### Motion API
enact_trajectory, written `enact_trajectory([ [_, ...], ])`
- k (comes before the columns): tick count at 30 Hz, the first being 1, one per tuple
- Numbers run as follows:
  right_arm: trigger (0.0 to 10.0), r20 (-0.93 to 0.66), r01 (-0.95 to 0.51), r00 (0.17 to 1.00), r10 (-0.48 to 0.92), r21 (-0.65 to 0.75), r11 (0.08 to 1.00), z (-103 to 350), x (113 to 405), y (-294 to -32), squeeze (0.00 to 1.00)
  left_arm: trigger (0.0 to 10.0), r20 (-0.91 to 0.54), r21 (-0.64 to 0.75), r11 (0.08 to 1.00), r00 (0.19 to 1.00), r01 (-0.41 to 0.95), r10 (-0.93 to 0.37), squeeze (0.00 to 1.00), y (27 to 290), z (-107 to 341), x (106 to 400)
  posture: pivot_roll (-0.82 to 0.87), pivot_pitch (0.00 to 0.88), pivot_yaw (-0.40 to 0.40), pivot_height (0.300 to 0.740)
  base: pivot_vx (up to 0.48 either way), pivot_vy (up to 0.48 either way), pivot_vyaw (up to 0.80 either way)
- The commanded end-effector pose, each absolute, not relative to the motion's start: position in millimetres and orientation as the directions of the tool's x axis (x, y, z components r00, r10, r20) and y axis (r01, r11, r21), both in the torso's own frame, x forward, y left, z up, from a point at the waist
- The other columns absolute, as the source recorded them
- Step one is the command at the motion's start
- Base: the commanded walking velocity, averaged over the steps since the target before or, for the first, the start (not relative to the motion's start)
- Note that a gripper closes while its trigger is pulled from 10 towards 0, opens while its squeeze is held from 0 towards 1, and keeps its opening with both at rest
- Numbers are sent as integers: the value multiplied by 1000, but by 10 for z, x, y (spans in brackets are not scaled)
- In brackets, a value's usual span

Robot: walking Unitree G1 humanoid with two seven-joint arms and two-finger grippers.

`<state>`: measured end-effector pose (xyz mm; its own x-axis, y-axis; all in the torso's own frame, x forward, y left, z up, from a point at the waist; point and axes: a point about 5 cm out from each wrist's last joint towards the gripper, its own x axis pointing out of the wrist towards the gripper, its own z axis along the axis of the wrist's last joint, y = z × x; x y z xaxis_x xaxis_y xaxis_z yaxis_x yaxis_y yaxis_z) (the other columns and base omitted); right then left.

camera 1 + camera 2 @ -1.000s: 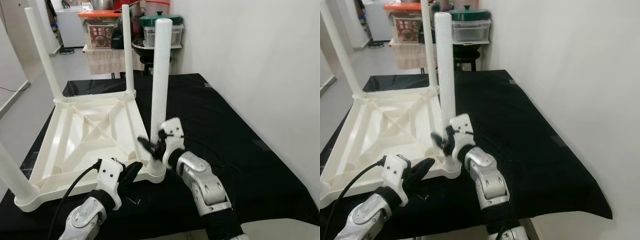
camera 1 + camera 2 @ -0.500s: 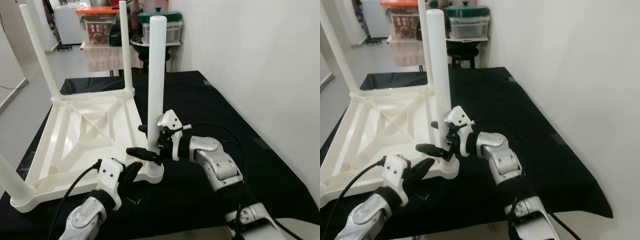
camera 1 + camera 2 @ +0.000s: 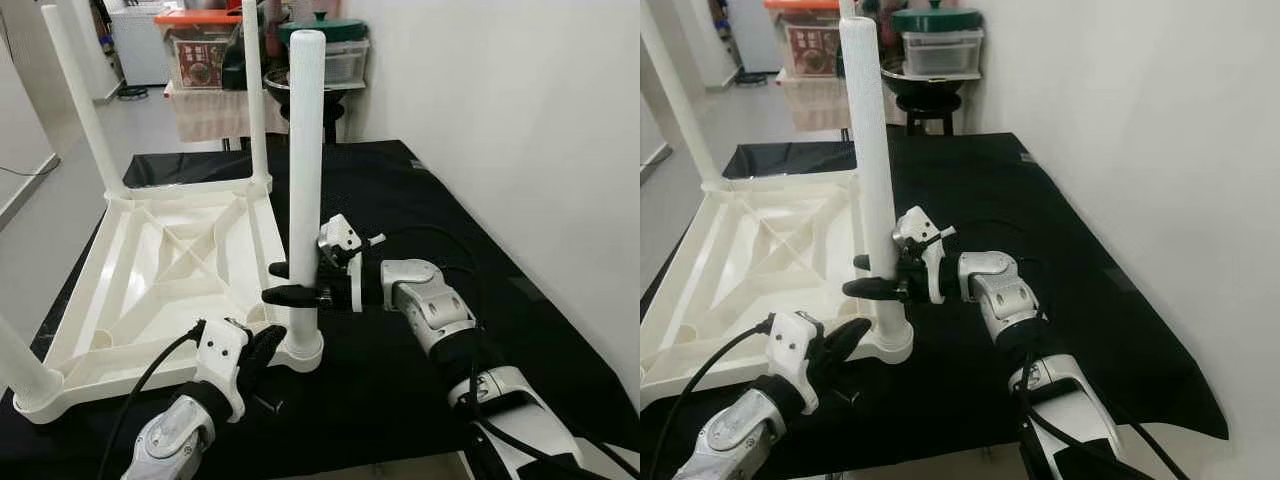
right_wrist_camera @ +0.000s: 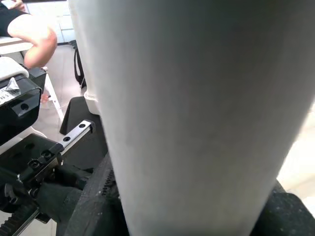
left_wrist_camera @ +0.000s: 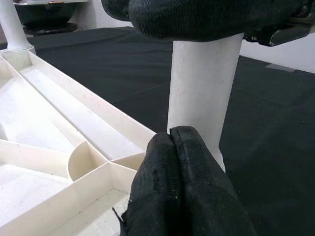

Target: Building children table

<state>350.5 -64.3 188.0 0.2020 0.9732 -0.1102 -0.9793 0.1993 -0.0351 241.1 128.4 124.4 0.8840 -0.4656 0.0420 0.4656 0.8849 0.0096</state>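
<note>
A white plastic children's table lies upside down on a black cloth, with its legs pointing up. The near right leg stands upright in its corner socket. My right gripper reaches in from the right and is shut on this leg a little above the socket, one black finger in front and one behind. In the right wrist view the leg stands close between the fingers. My left gripper is shut with nothing in it, its fingertips close to the base of that leg.
A small dark part lies on the cloth beside my left gripper. Behind the table stand an orange-lidded box and a green-lidded container. A white wall runs along the right. A person's bent knee shows past the leg.
My right arm has swung out to the right, so the gripper now grips the leg from the side. The leg has shifted slightly left. The left gripper has stayed put.
</note>
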Motion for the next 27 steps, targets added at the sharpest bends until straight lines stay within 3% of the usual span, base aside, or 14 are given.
enact_trajectory([
  [1, 0, -105, -975, 223, 969, -10, 223, 1792, 3478, -628, 0, 10000, 30, 12, 885, 884, 465, -466, 0, 1279, 1214, 2393, 44, 0, -63, 740, 0, 0, 0],
  [3, 0, -108, -950, 310, 945, -9, 311, 1730, 3463, -622, 0, 10000, 30, 11, 885, 885, 465, -465, 0, 1280, 1213, 2392, 41, 0, -64, 740, 0, 0, 0],
  [4, 0, -115, -914, 404, 908, 0, 407, 1662, 3453, -603, 0, 10000, 30, 11, 885, 885, 465, -465, 0, 1281, 1212, 2389, 40, 0, -66, 740, 0, 0, 0],
  [6, 0, -115, -914, 404, 908, 0, 407, 1662, 3453, -603, 0, 10000, 30, 11, 885, 885, 465, -465, 0, 1281, 1212, 2389, 40, 0, -66, 740, 0, 0, 0],
  [7, 0, -111, -793, 597, 795, 66, 605, 1543, 3439, -542, 0, 10000, 30, 11, 885, 885, 465, -465, 0, 1289, 1208, 2390, 30, 0, -63, 740, 0, 0, 0],
  [8, 0, -111, -793, 597, 795, 66, 605, 1543, 3439, -542, 0, 10000, 30, 11, 885, 885, 465, -465, 0, 1289, 1208, 2390, 30, 0, -63, 740, 0, 0, 0],
  [11, 0, -145, -631, 763, 630, 43, 774, 1413, 3239, -452, 0, 10000, 26, 12, 884, 884, 467, -467, 0, 1306, 1205, 2401, 20, 0, -43, 740, 0, 0, 0],
  [14, 0, -150, -576, 800, 580, 74, 814, 1419, 3266, -496, 0, 10000, 25, 10, 883, 883, 469, -469, 0, 1307, 1204, 2412, 10, 0, -37, 740, 0, 0, 0],
  [20, 0, -197, -607, 771, 606, 59, 792, 1320, 3310, -477, 0, 10000, 27, 26, 883, 883, 469, -470, 0, 1301, 1210, 2435, 29, 0, -47, 740, 0, 0, 0],
  [21, 3333, -198, -608, 771, 606, 57, 792, 1327, 3305, -451, 0, 10000, 27, 25, 885, 885, 465, -466, 0, 1303, 1211, 2433, 31, 0, -48, 740, 0, 0, 0],
  [22, 3333, -198, -606, 772, 604, 59, 793, 1333, 3301, -434, 0, 10000, 28, 24, 886, 885, 464, -464, 0, 1303, 1212, 2433, 31, 0, -48, 740, 0, 0, 0],
  [23, 10000, -200, -602, 775, 600, 58, 796, 1342, 3293, -418, 0, 10000, 29, 24, 886, 886, 462, -463, 0, 1302, 1214, 2431, 32, 0, -49, 740, 0, 0, 0],
  [25, 10000, -193, -608, 771, 606, 59, 792, 1360, 3282, -397, 0, 10000, 29, 23, 886, 886, 463, -463, 0, 1301, 1217, 2430, 30, 0, -46, 740, 0, 0, 0],
  [27, 10000, -170, -630, 757, 631, 66, 774, 1418, 3236, -367, 855, 10000, 29, 22, 885, 885, 464, -465, 0, 1298, 1218, 2430, 30, 0, -45, 740, 0, 0, 0],
])
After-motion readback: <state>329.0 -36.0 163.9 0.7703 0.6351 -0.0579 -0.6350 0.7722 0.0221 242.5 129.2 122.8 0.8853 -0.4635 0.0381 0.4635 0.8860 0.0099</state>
